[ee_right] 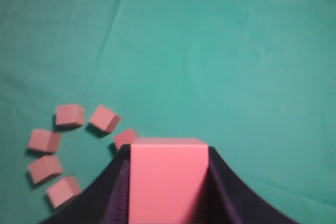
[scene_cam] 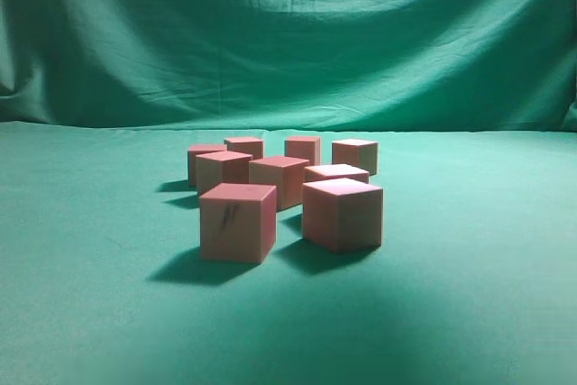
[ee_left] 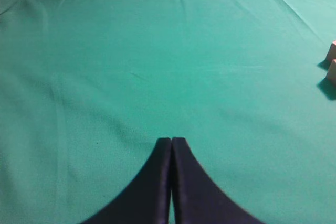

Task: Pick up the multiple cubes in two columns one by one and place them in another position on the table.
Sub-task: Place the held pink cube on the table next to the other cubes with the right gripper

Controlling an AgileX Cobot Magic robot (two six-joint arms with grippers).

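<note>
Several reddish-pink cubes stand clustered on the green table in the exterior view. The front left cube has a dark smudge and the front right cube stands beside it. No gripper shows in that view. My right gripper is shut on one pink cube and holds it well above the table. Several cubes lie below it to the left, six of them in the right wrist view. My left gripper is shut and empty over bare cloth. Two cube edges show at its far right.
The draped green backdrop hangs behind the table. Creased green cloth stretches to the right of the cubes in the right wrist view and across the left wrist view.
</note>
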